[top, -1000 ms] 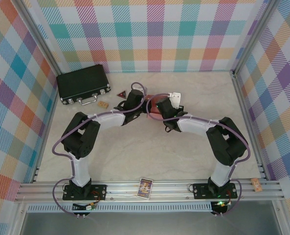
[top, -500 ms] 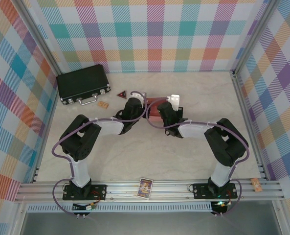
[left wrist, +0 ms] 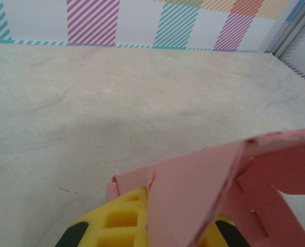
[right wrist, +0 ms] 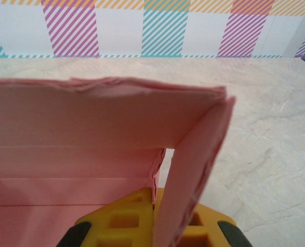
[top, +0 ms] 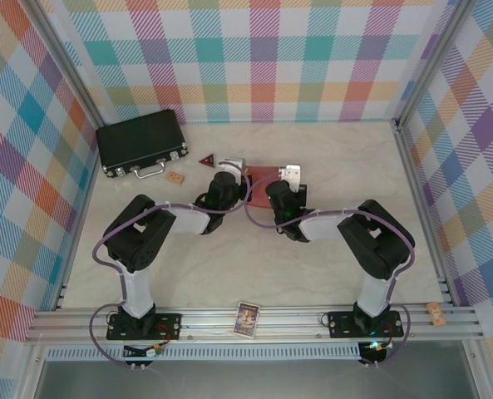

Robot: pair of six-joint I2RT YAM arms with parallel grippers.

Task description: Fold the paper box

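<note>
Top external view: paper box (top: 261,175) lying toward 12 o'clock of the bench (top: 229,266) centre, gripped at both ends. Left claw (top: 236,170) at the box's 9 o'clock, right claw (top: 281,178) at its 3 o'clock. Both pinched narrow on pink card, nothing else between them.

Left wrist view: yellow fingers (left wrist: 134,198) at 6 o'clock of frame, nipping a bent flap. Flap tilted up toward 2 o'clock; slotted tab loose at 4 o'clock, not tucked.

Right wrist view: long wall panel standing upright from 9 to 1 o'clock. End flap turned round the corner and caught between the yellow fingers (right wrist: 203,218). Corner crease formed, top edges ragged, layers not flush.

Change against one second back:
- Both wrists eased back toward 6 o'clock, elbows drawn in behind.
- Box about where it was; then a dark bunched lump between the claws, now reading as a flatter, squarer outline.
- Claws pinched down throughout, no release and no regrip.

Judgement: mid-fold, roughly halfway. Joint drawing back probably squaring the walls against each other. One corner up on the right side; left side open and loose, so no closed box yet. Likely next: seat the slotted tab, press that end wall upright.

Risk: thin card, two opposed pinches. Possible tear at the slots or a stray crease if pulled apart unevenly.

Black case (top: 140,141) at 10 o'clock, well apart from the work.
</note>
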